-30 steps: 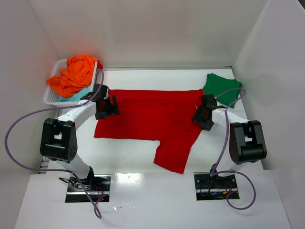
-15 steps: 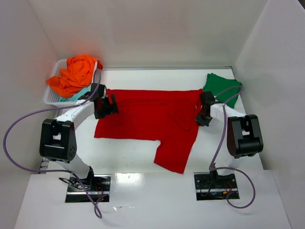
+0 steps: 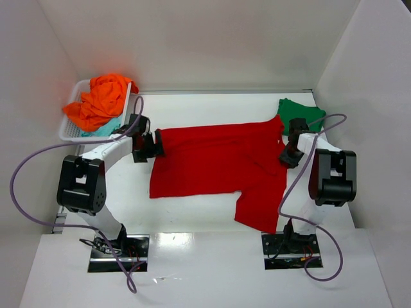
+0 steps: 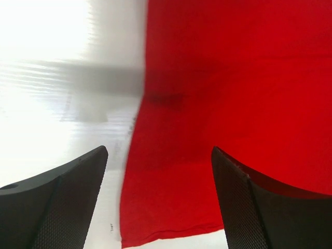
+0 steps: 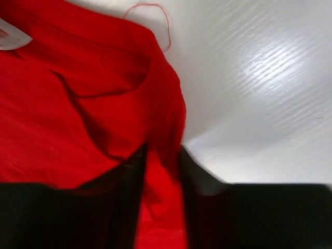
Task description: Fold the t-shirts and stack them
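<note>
Left gripper (image 4: pixel 159 153): held wide open above the left edge of the red shirt (image 3: pixel 212 163); nothing is gripped.
Right gripper (image 5: pixel 162 151): closed narrowly, with a fold of the red shirt's right edge pinched between the fingers.
Red shirt: spread mostly flat across the middle of the table (image 3: pixel 212 106), with one sleeve hanging toward the near edge; some creases are seen near the right grip.
Green shirt (image 3: pixel 302 110): laid at the far right corner, just beyond the right gripper.
Basket (image 3: pixel 67 130): set at the far left corner; the orange shirt (image 3: pixel 99 99) is heaped in it over the teal shirt (image 3: pixel 103 129).
Table: white and glossy, with light streaks reflected in it.
Room: enclosed by plain white walls (image 3: pixel 205 45) on three sides.
Cables (image 3: pixel 38 157): purple, looped out from each arm.
</note>
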Controlling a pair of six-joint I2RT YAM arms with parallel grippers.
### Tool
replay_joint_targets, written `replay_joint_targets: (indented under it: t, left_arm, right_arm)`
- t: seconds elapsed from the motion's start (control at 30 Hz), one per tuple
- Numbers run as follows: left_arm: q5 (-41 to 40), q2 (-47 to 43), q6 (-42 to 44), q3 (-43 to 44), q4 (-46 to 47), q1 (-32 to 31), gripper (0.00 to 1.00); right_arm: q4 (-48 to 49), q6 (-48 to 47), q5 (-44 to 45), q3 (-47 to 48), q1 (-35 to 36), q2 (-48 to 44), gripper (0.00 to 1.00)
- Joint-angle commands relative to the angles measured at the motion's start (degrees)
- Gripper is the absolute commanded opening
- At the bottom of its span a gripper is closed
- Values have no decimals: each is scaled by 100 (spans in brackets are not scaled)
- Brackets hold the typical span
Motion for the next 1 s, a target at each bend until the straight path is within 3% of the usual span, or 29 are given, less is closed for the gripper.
replay_joint_targets:
  t: [0.0, 0.1, 0.33, 0.5, 0.57, 0.8, 0.97]
  left_arm:
    - [154, -138, -101, -167, -51, -145, 88]
    - [154, -271, -268, -291, -113, -146, 88]
    - [145, -719, -761, -519, -236, -251, 87]
    - [1154, -1019, -533, -555, 474, -383, 85]
    - [1846, -949, -367, -232, 703, -453, 85]
    - [2527, -44, -146, 842, 984, -1234, 85]
    - [2879, 624, -199, 1395, 1328, -1754, 85]
  right_arm:
    - [57, -272, -90, 315, 103, -102, 73]
    - [57, -325, -213, 429, 103, -366, 87]
    - [135, -483, -976, 728, 164, -946, 89]
    - [566, -536, -1347, 605, 542, -1000, 68]
    - [566, -597, -1347, 553, 867, -913, 66]
    - [619, -493, -1084, 150, 1342, -842, 66]
    - [619, -378, -1013, -238, 1343, -1044, 51]
